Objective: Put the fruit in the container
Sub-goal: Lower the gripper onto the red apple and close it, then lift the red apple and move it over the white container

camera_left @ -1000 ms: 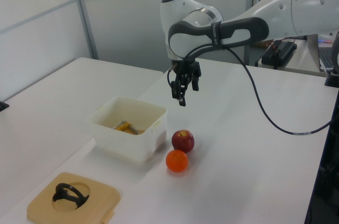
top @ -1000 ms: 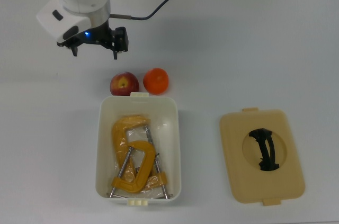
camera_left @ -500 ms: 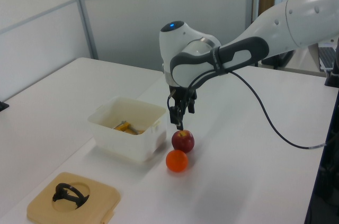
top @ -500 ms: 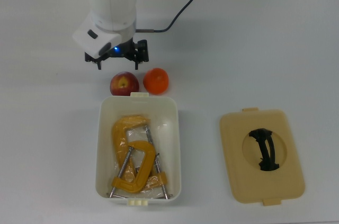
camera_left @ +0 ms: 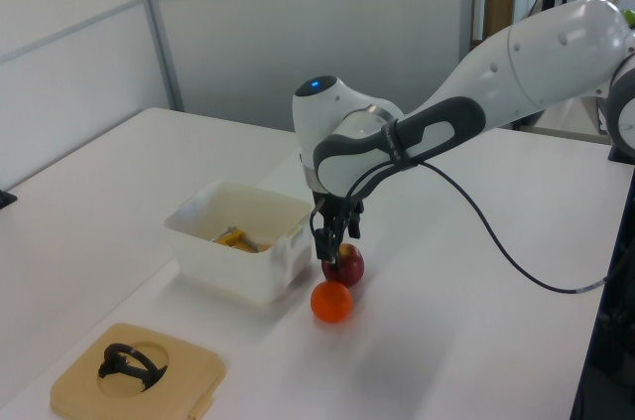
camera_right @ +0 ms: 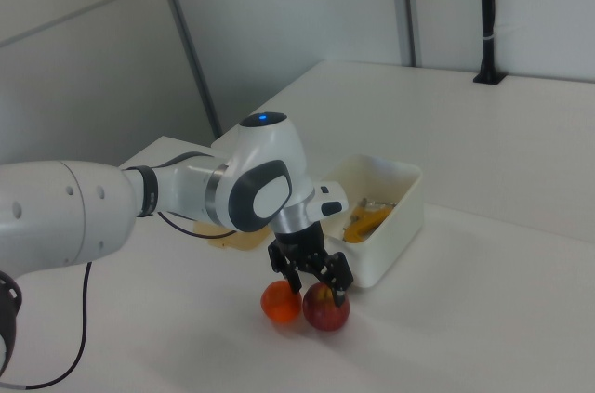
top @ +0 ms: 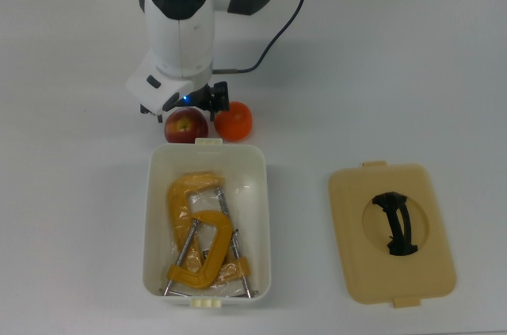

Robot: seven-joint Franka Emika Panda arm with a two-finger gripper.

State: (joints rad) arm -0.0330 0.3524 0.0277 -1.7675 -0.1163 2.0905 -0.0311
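Observation:
The red apple (top: pixel 187 126) and the orange fruit (top: pixel 234 121) lie side by side on the white table, close to the short end of the white tub (top: pixel 264 192). My gripper (top: pixel 184 108) hangs directly over the apple, open, with its fingers spread to either side of the apple's top. In the left view the gripper (camera_left: pixel 333 244) reaches down onto the apple (camera_left: pixel 343 265), and the orange fruit (camera_left: pixel 331 302) lies just in front. In the right view the fingers (camera_right: pixel 338 282) straddle the apple (camera_right: pixel 326 309) next to the orange fruit (camera_right: pixel 279 303).
Yellow screw clamps (top: pixel 198 232) lie inside the tub. A flat tan lid (top: pixel 392 232) with a black handle rests on the table at the top view's right. A black cable (top: pixel 277 22) trails from the arm.
The arm swung from the top view's left toward the fruit and came down. The open gripper went from well above the table to straddling the apple's top.

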